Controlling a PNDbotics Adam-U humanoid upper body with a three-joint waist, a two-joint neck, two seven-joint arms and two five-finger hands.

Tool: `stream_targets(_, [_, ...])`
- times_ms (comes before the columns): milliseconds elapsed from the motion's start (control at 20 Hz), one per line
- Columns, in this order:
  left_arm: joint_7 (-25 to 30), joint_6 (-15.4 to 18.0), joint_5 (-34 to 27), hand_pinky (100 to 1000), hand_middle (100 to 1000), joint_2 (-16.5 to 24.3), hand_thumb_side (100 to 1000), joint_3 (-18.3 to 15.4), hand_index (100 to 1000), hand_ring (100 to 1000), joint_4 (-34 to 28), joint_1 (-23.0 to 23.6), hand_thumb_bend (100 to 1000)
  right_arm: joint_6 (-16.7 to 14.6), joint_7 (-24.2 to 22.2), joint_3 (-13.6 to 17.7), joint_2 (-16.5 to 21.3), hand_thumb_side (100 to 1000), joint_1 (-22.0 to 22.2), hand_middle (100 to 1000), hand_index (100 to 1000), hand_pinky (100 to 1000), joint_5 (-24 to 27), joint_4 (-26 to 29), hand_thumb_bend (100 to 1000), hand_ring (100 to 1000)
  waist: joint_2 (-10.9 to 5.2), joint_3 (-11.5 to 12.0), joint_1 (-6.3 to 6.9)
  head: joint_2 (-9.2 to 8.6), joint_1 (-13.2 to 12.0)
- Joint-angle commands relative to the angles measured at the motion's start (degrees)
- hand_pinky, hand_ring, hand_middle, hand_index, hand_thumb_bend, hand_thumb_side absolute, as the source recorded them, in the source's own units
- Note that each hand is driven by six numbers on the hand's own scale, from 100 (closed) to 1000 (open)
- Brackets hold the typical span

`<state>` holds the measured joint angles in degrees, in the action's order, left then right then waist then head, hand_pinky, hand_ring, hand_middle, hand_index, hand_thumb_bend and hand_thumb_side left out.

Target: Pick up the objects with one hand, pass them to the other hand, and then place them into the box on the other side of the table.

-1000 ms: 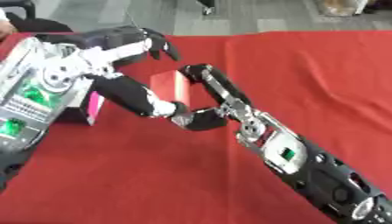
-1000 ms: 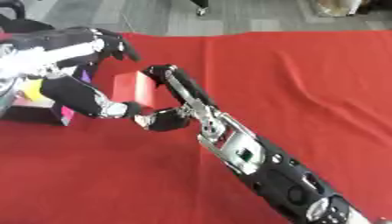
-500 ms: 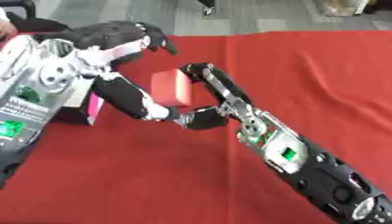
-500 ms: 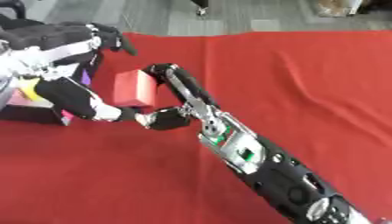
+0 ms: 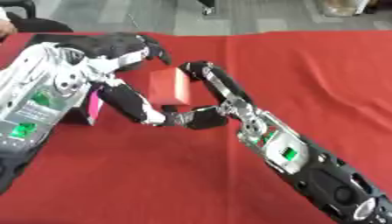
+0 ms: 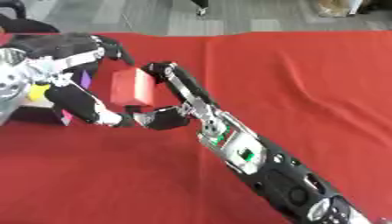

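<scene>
A red block (image 5: 168, 85) hangs above the red cloth, left of centre. My right hand (image 5: 218, 94) reaches in from the lower right and is shut on it, with fingers (image 5: 211, 76) along its right side and the thumb (image 5: 201, 119) under it. My left hand (image 5: 115, 52) comes in from the left and is spread around the block. Its fingers (image 5: 152, 46) arch just above the block's top with a strip of cloth showing between. Its thumb (image 5: 134, 105) stretches under the block to my right thumb. The dark box (image 6: 30, 113) stands behind my left arm.
The box at the left edge holds yellow (image 6: 38, 92) and purple (image 6: 84, 78) things and shows a pink patch (image 5: 93, 107) on its side. The red cloth (image 5: 306, 74) covers the table. Grey floor lies beyond the far edge.
The block and my right hand have barely moved. My left hand's fingers have come a little closer over the block, and its thumb has drawn back a little to the left and lower.
</scene>
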<state>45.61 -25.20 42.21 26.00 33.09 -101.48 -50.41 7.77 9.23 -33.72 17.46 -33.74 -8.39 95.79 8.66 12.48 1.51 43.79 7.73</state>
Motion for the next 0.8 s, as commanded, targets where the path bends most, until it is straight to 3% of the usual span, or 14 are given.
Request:
stream_targets(50, [2.01, -5.61, 0.86, 861, 826, -0.15, 408, -0.23, 858, 858, 0.15, -0.64, 515, 0.0, 0.23, 0.0, 0.37, 100, -0.66, 543, 591, 796, -0.67, 1.09, 100, 594, -0.57, 0.12, 0.34, 0.33, -0.07])
stream_targets(300, [-4.03, -8.91, -1.26, 833, 753, -0.53, 444, -0.22, 792, 814, -0.24, -0.29, 313, 0.01, -0.43, -0.52, 0.3, 100, -0.55, 542, 590, 796, -0.98, 0.61, 100, 594, -0.49, 0.17, 0.33, 0.33, -0.14])
stream_targets(550, [-6.68, -10.24, -4.5, 808, 698, -0.56, 447, 0.23, 713, 770, -0.5, -0.09, 141, 0.07, -1.11, -0.89, 0.26, 100, -0.45, 541, 590, 796, -1.43, 0.28, 100, 594, -0.38, 0.18, 0.27, 0.33, -0.16])
stream_targets(700, [-7.0, -10.34, -5.98, 783, 635, -0.64, 370, 0.41, 651, 728, -0.77, -0.2, 100, 0.06, -1.7, -1.11, 0.19, 100, -0.41, 542, 591, 796, -1.56, 0.13, 100, 595, -0.32, 0.26, 0.28, 0.33, -0.18])
stream_targets(800, [-6.96, -10.23, -6.4, 754, 580, -0.66, 235, 0.67, 571, 674, -0.61, -0.16, 100, -0.06, -1.84, -1.1, 0.2, 100, -0.42, 545, 594, 795, -1.62, 0.19, 100, 597, -0.31, 0.24, 0.27, 0.33, -0.2])
